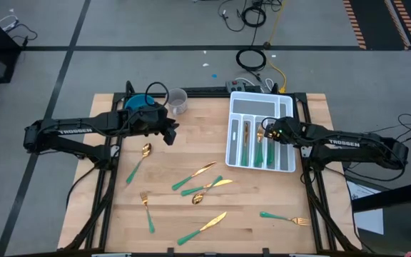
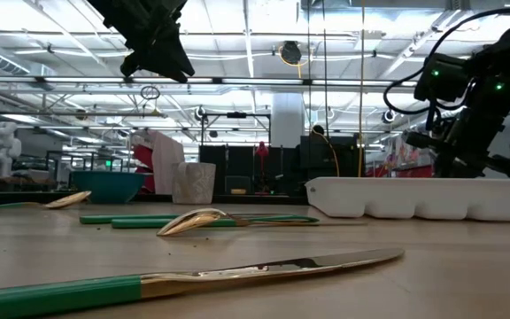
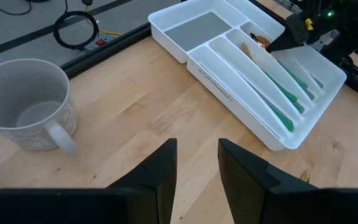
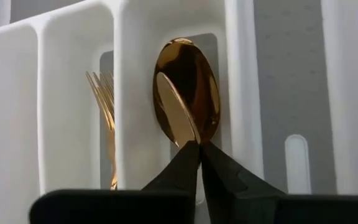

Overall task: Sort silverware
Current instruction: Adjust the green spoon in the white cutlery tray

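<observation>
Wooden surface [image 1: 191,143], high view: right tool [image 1: 268,130] over tray [image 1: 235,160]; left tool [image 1: 170,133] waits, parted, empty. Right wrist view: tips pinched near spoon [image 4: 185,93], hold uncertain (spoon over a slot). Lower, part fully, lift straight.

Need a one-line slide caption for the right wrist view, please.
Right gripper holds a gold spoon over the white tray, a fork already one slot over.
</observation>
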